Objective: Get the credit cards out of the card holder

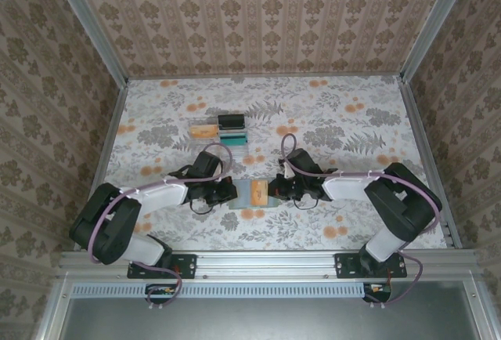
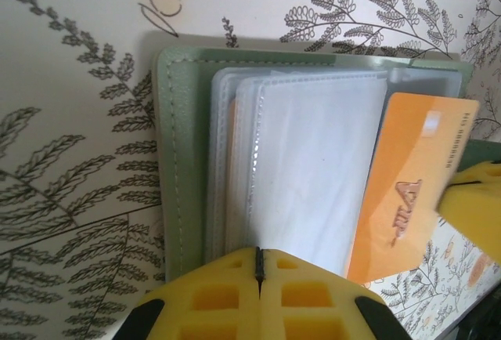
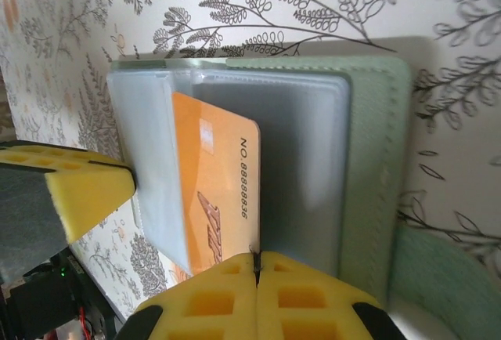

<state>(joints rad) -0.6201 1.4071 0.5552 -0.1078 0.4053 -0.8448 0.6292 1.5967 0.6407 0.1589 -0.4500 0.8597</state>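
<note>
Floral-patterned surface (image 1: 156,113) carries the card holder (image 1: 244,194), lying open near the front middle between both arms. On it, the left end effector (image 2: 258,255) is closed, pads together at the edge of the clear sleeves (image 2: 313,168). Opposite, the right end effector (image 3: 256,260) is closed on the lower corner of an orange credit card (image 3: 215,191) jutting askew from a pocket.

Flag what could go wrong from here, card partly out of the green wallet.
1. The right gripper appears to pinch the orange card at one thin edge; it may slip off mid-pull.
2. The left gripper anchors the card holder only by the edge of its clear sleeves; the holder could drag along, or the sleeves could crumple.
</note>
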